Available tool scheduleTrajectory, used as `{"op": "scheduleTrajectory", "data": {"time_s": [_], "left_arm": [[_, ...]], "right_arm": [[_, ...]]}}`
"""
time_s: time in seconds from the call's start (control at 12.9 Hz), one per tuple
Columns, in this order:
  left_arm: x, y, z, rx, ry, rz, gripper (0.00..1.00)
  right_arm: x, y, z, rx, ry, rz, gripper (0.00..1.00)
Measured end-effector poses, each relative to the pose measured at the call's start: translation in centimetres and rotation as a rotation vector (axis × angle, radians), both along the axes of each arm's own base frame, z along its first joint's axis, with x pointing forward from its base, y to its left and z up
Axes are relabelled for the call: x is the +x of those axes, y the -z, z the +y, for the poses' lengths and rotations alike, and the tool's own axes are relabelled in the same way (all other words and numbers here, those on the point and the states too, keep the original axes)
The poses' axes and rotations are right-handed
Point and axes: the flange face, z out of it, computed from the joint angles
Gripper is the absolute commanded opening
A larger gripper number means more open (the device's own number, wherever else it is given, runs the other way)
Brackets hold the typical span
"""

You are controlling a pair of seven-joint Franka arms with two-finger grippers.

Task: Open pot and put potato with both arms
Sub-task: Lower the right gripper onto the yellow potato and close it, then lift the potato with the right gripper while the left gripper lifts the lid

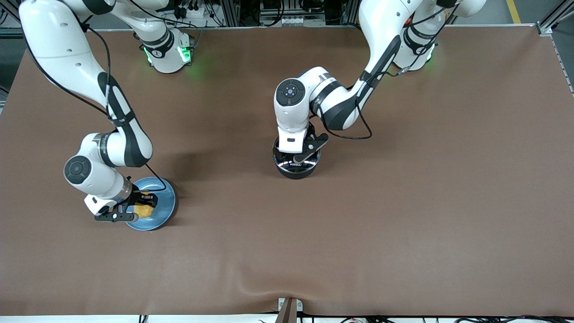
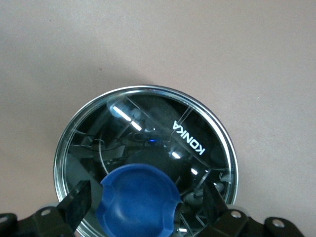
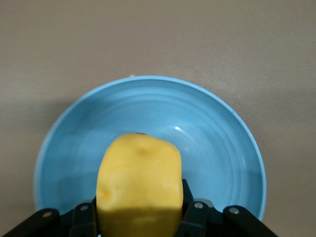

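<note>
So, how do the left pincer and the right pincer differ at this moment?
The left pincer is at the pot, its fingers on either side of the lid's blue knob; the right pincer is at the blue plate, shut on the potato. The knob is round, the potato a yellow lump. Both pincers are black.

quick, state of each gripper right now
Left gripper: open around the blue knob of the clear glass lid.
Right gripper: shut on the oval yellow potato.

You have a light-blue plate [image 1: 163,211] [image 3: 217,128] sitting at about eight o'clock on the brown table cover [image 1: 403,202], toward the right arm's end.
</note>
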Motion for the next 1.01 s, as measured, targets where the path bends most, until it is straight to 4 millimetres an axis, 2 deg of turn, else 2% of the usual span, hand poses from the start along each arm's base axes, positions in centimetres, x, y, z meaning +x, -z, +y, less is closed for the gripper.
{"op": "scheduleTrajectory", "data": {"time_s": [0.08,0.16,0.23,0.54,0.78,0.85,1.01], "left_arm": [[0.0,0.0,0.0,0.0,-0.008,0.0,0.86],[0.0,0.1,0.0,0.001,-0.017,0.0,0.79],[0.0,0.1,0.0,0.001,-0.02,0.0,0.73],[0.1,0.1,0.2,0.003,-0.042,0.001,0.52],[0.2,0.3,0.3,0.002,-0.063,0.006,0.19],[0.3,0.3,0.4,0.002,-0.065,0.007,0.14],[0.3,0.3,0.4,0.002,-0.066,0.007,0.12]], "right_arm": [[0.1,-2.4,0.5,0.002,-0.005,0.011,0.04],[0.1,-5.0,1.0,0.003,-0.009,0.021,0.0],[-0.1,-7.7,1.2,0.005,-0.01,0.026,0.0],[-1.9,-18.9,1.2,0.01,-0.01,0.024,0.0],[-4.2,-27.4,1.1,0.015,-0.013,0.009,0.0],[-5.2,-29.9,1.2,0.016,-0.015,-0.005,0.0],[-7.4,-34.1,1.3,0.018,-0.02,-0.012,0.0]]}}
